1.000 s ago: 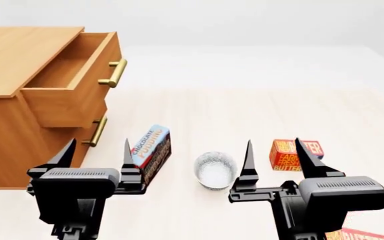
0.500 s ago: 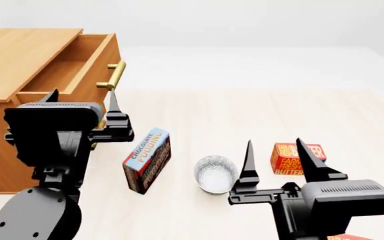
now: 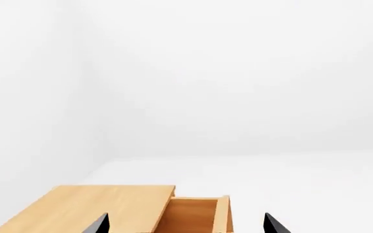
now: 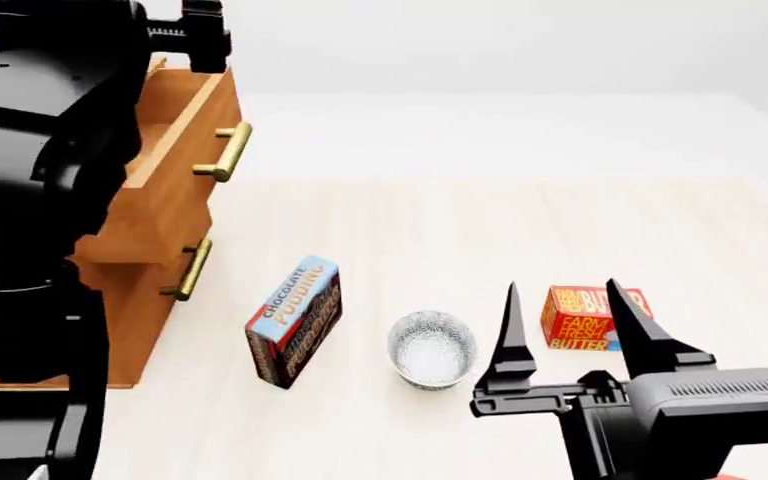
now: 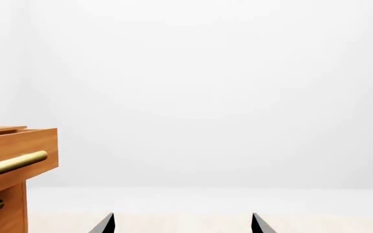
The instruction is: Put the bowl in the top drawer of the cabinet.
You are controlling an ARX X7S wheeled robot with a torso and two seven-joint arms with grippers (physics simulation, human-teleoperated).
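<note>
- Filling the left side of the head view, the left arm is raised in front of the cabinet (image 4: 131, 330), and the left gripper (image 3: 185, 224) shows in its wrist view as two dark fingers (image 3: 97, 225) spread wide with nothing between them.
- Behind that arm, the top drawer (image 4: 177, 170) is pulled out, its brass bar handle (image 4: 227, 152) facing the counter (image 4: 491, 230); the lower drawer's handle (image 4: 191, 270) sits beneath it.
- Right of the cabinet, a chocolate pudding box (image 4: 295, 318) rests on the counter, tilted on its edge.
- Just beside the box, the bowl (image 4: 432, 347) sits upright on the counter, well apart from the drawer and untouched.
- Near the bowl's right, the right gripper (image 4: 574, 330) hangs low in the foreground, its fingers (image 4: 507, 340) parted and empty.
- Behind those fingers stands an orange butter box (image 4: 582, 318), partly hidden by one of them.
</note>
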